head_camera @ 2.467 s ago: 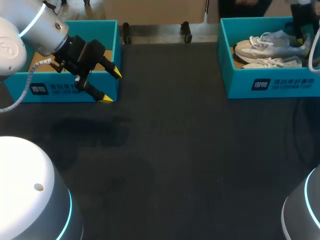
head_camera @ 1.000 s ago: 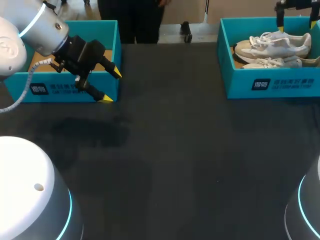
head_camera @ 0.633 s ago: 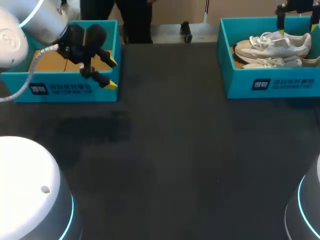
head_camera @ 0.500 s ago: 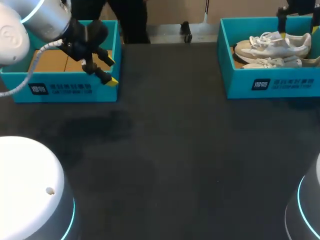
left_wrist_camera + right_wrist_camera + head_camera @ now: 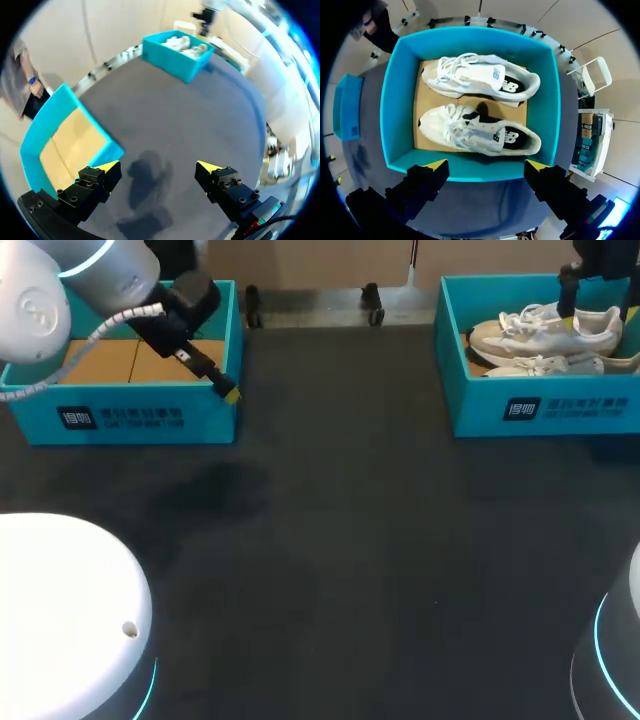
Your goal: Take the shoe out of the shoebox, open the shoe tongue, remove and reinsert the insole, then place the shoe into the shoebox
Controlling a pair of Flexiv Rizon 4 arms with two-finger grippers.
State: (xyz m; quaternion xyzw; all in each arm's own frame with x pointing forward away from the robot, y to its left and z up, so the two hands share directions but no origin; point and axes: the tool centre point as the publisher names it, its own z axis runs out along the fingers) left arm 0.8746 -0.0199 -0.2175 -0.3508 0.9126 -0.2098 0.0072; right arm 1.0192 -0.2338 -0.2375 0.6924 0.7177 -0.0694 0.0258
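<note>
- Two pale laced trainers (image 5: 480,102) lie side by side on the cardboard floor of the teal shoebox (image 5: 470,400) at the table's far right, a state that fits either end of the task.
- The right gripper (image 5: 486,164) hangs above that box, fingers spread and holding nothing, apparently lined up over the shoes.
- The left gripper (image 5: 159,165), likewise spread and bare, hovers beside the shoeless teal box (image 5: 150,420) at far left, well clear.

Matt teal cardboard shoebox (image 5: 395,100) (brown inside), mesh-cloth shoes (image 5: 480,80), matt dark table (image 5: 380,540)
</note>
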